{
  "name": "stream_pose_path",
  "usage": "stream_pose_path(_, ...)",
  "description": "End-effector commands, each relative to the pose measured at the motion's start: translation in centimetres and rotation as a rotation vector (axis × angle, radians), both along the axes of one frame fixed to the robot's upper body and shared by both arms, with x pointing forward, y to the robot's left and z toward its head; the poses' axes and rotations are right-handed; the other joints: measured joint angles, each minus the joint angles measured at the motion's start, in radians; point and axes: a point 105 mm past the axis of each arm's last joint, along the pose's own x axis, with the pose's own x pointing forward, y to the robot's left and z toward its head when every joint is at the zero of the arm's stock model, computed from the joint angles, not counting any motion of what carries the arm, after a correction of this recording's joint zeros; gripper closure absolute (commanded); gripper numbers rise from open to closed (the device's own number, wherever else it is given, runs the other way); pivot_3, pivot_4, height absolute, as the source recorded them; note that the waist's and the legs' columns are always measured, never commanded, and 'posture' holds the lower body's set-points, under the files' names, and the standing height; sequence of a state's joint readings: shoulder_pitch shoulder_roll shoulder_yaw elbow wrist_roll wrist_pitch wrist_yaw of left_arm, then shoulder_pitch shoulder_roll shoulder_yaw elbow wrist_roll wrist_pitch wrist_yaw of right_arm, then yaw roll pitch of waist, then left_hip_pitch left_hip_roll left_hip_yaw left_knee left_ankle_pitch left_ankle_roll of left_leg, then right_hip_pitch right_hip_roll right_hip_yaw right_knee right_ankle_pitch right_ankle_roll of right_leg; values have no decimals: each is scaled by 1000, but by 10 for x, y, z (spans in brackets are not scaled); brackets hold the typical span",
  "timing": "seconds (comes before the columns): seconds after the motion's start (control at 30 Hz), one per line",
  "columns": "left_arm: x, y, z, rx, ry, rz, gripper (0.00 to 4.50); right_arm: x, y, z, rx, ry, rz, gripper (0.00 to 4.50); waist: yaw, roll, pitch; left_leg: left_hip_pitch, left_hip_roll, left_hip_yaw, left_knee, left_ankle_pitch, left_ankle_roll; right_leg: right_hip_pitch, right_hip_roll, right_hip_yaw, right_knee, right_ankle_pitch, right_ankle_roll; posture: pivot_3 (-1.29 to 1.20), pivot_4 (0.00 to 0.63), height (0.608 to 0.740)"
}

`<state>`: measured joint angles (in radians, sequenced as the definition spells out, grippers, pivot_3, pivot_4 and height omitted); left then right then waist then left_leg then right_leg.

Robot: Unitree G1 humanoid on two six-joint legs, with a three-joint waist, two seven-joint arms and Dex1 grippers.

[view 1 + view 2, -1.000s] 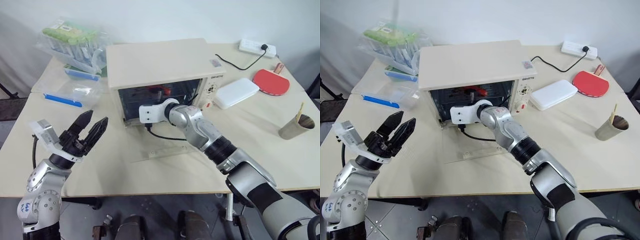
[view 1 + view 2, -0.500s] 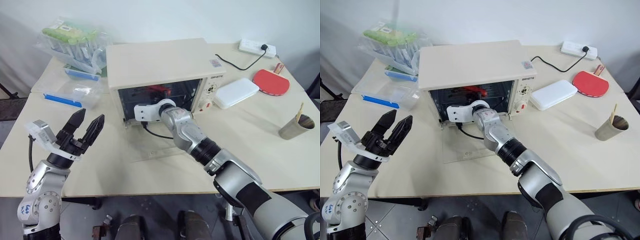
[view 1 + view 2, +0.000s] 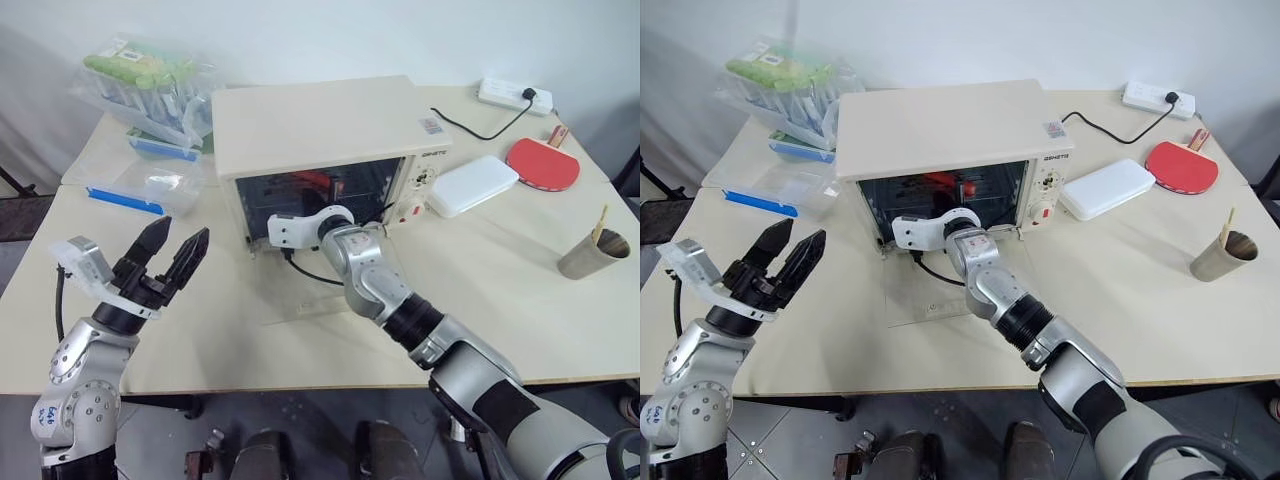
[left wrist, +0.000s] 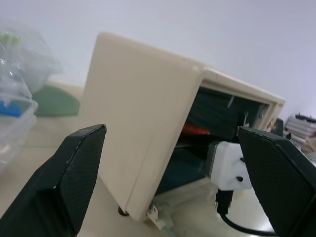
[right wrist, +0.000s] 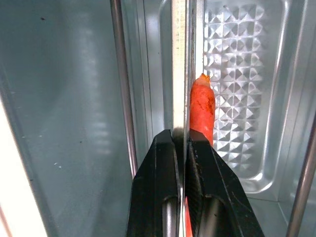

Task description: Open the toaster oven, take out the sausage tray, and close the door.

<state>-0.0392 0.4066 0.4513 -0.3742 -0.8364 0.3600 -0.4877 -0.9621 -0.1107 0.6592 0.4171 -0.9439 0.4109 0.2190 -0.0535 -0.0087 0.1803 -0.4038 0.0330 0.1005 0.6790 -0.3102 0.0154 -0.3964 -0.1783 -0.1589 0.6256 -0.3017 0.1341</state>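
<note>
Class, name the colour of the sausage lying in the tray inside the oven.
Orange-red; the sausage shows best in the right wrist view.

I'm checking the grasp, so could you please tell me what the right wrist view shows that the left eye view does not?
Right wrist view alone: the right gripper with fingers shut on the rim of the shallow silver ribbed tray.

Left eye view alone: the glass door lying open on the table, and the left gripper open, apart from the oven.

Both: the cream toaster oven interior and the red sausage.
</note>
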Motion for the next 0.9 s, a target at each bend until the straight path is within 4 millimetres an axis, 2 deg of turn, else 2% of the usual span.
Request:
stream_pose_path(0.03, -2, -4, -3, 25, 40, -41, 0, -15, 3, 31, 46, -144, 59, 4449, 1, 0, 0, 0, 0, 0, 0, 0, 0, 0, 0, 0, 0, 0, 0, 0, 150, 740)
stream_pose_path(0.1, -6, -8, 0, 15, 20, -84, 0, -20, 1, 31, 42, -158, 78, 4449, 3, 0, 0, 0, 0, 0, -1, 0, 0, 0, 0, 0, 0, 0, 0, 0, 150, 740)
stream_pose_path(0.27, -16, -19, -7, -3, 93, -222, 0, -34, -11, 29, 27, -204, 77, 4449, 7, 0, 0, -1, 0, -1, -1, 0, -1, 0, 0, 0, -1, 0, 0, 0, 150, 740)
stream_pose_path(0.5, -18, -24, -8, -37, 122, -285, 0, -50, -24, 29, 28, -227, 99, 4449, 25, 0, 0, -1, 0, 0, -2, 0, -1, 0, 0, 0, -4, 0, 0, 0, 150, 740)
stream_pose_path(0.77, -14, -35, -9, -33, 133, -353, 0, -49, -27, 35, 19, -246, 100, 4449, 25, 0, 0, -1, 0, 0, -3, 0, -1, 0, 1, 0, -5, 0, 0, 0, 150, 740)
stream_pose_path(0.9, -21, -49, -9, -18, 167, -468, 0, -43, -21, 42, 34, -263, 101, 4449, 23, 0, 0, -1, 0, 0, -3, 0, -1, 0, 1, 0, -5, 0, 0, 0, 150, 740)
